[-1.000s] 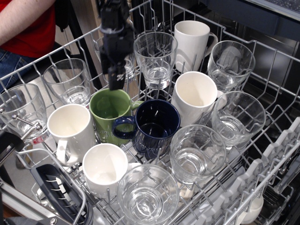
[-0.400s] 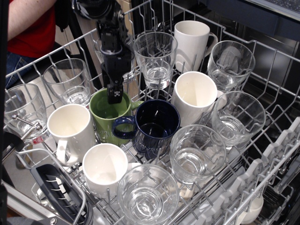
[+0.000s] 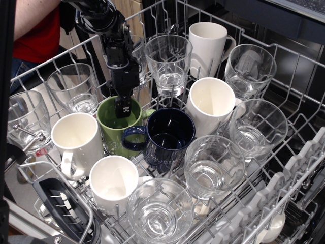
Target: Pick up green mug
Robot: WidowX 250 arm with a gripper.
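Note:
The green mug (image 3: 112,134) stands upright in the dish rack, left of centre, between a cream-white mug (image 3: 76,138) and a dark navy mug (image 3: 170,136). My black gripper (image 3: 121,107) comes down from the upper left. Its tip is at the back rim of the green mug, with one finger (image 3: 121,109) reaching just inside the opening. The gripper is seen edge-on, so the gap between its jaws does not show. The mug rests in the rack.
The wire rack (image 3: 284,168) is packed tight. White mugs stand at the front (image 3: 112,182) and right (image 3: 210,104), another at the back (image 3: 208,40). Several clear glasses surround them, one (image 3: 168,61) right beside the arm. A person in red (image 3: 35,30) stands at the far left.
The gripper has come down and slightly forward, from above the mug's back rim to reaching into its opening. The mug has not moved.

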